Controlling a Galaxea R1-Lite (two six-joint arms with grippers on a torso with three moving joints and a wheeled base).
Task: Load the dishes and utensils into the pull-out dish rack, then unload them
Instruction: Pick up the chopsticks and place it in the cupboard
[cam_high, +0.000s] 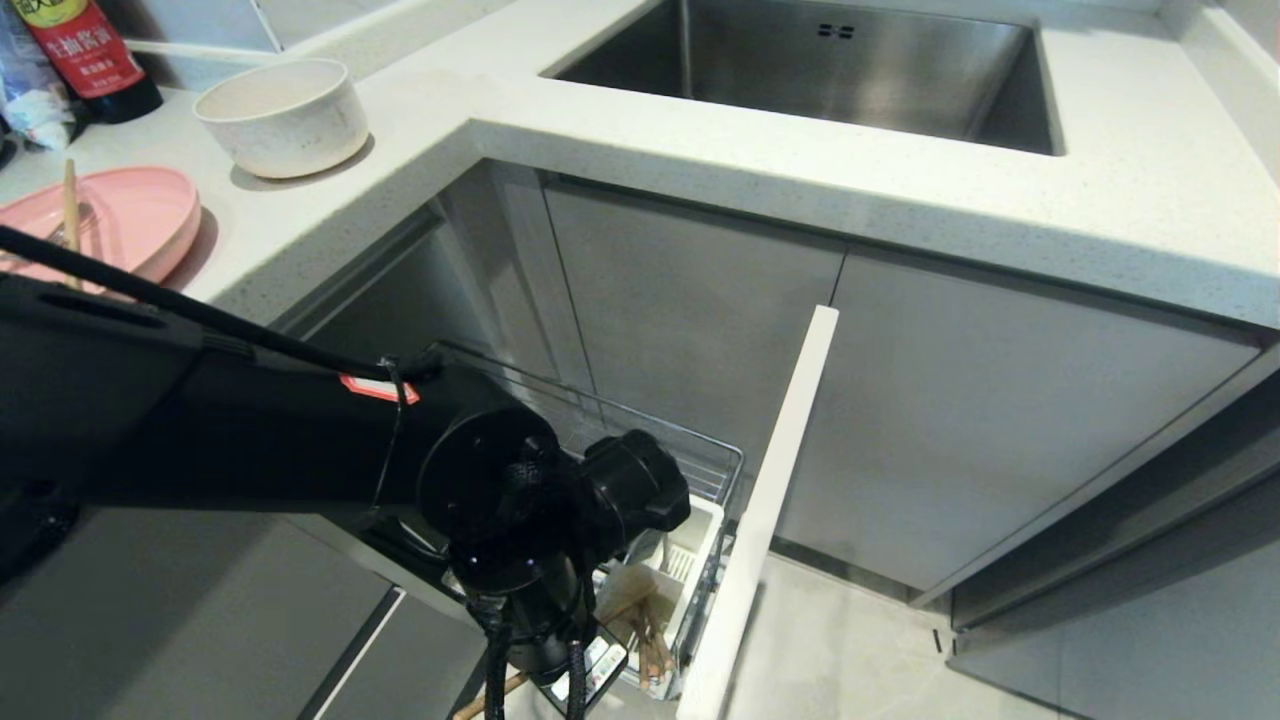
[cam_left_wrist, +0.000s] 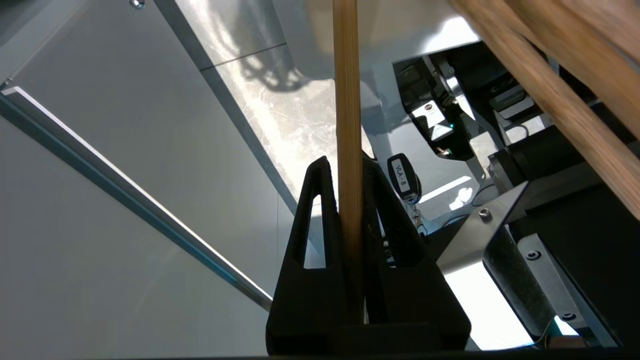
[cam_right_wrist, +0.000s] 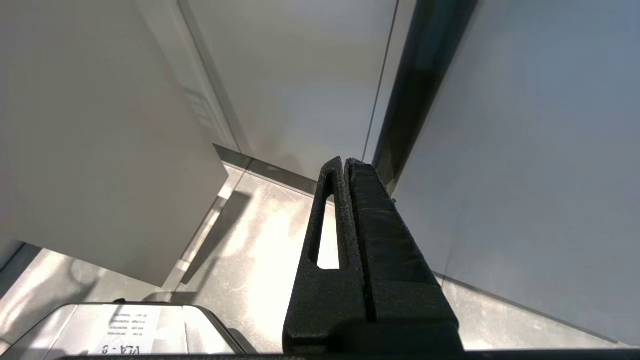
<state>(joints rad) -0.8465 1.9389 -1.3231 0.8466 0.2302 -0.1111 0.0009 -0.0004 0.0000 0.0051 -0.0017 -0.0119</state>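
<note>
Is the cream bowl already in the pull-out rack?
No, the cream bowl sits on the countertop beside the pink plate, well above the pulled-out rack.

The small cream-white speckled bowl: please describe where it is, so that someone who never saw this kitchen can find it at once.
Start at the white speckled stone counter with the steel sink set into it, and go along it to the far left. There the small cream-white speckled bowl stands upright, between a dark sauce bottle with a red label and the large flat pink plate. It is the only deep, pale, round vessel there.
</note>
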